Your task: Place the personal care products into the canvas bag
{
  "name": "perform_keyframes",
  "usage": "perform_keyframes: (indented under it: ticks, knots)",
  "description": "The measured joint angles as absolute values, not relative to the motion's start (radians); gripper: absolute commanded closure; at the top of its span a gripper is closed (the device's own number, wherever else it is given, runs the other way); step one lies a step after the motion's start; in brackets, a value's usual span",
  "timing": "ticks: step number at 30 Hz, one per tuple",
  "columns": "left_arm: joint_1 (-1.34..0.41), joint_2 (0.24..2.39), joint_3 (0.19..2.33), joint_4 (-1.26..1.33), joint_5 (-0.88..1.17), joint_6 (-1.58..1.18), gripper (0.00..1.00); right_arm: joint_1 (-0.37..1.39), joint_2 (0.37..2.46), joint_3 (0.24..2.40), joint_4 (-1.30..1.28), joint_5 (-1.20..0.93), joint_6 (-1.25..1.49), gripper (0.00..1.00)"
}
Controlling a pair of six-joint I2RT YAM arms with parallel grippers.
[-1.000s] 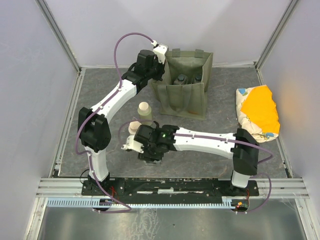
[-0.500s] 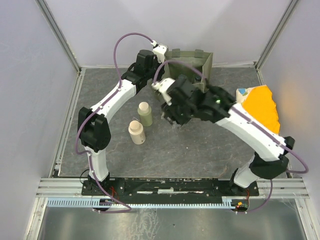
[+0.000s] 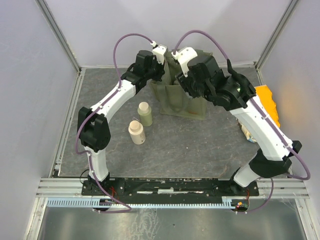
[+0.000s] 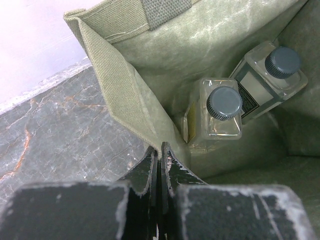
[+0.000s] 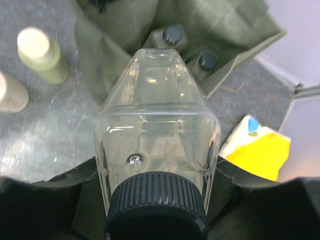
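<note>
The canvas bag (image 3: 182, 106) stands near the far edge of the tabletop (image 3: 210, 142), about midway along it; it is soft cloth and, I judge, would sag shut if left alone. My left gripper (image 4: 160, 152) has its jaws pressed together on the bag's left rim, pinching the fabric edge so the mouth gapes; that doubled hem looks like the right place to hold.

Two clear square bottles already stand inside, one (image 4: 220, 117) against the held wall, the other (image 4: 272, 75) just beyond it, touching or nearly so.

My right gripper (image 5: 157, 187) hangs just short of the mouth, its jaws half spread and clamped on the third clear bottle (image 5: 155, 125); the grip sits just below the dark cap, across the flat sides, with the base pointing down toward the opening. The bottle looks stiff, smooth-walled and probably light; I expect those glossy faces to be slippery, so flat sides beat corners; I cannot tell whether it is glass, so I would lower it, not drop it onto its neighbours.

The olive-green bottle (image 3: 145, 114) and the cream bottle (image 3: 136, 132) stand upright on the tabletop, on the near side of the bag's left corner, close together; they are round and matt, likely easier to grip across the body below their pale caps.
</note>
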State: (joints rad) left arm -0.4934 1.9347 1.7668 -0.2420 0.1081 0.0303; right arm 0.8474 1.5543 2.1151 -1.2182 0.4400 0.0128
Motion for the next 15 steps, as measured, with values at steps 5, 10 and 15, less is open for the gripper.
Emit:
perform_keyframes:
  ticks: [5, 10, 15]
  knots:
    - [-0.492, 1.931, 1.758, -0.235, 0.112, 0.030, 0.97, 0.799, 1.643, 2.243, -1.103, 0.438, -0.073, 1.00]
    - [-0.492, 1.927, 1.753, -0.231, 0.112, 0.030, 0.97, 0.713, 1.771, 2.403, -1.034, 0.388, -0.097, 1.00]
    - [-0.492, 1.926, 1.753, -0.233, 0.113, 0.030, 0.97, 0.598, 1.863, 2.437, -1.030, 0.353, -0.055, 1.00]
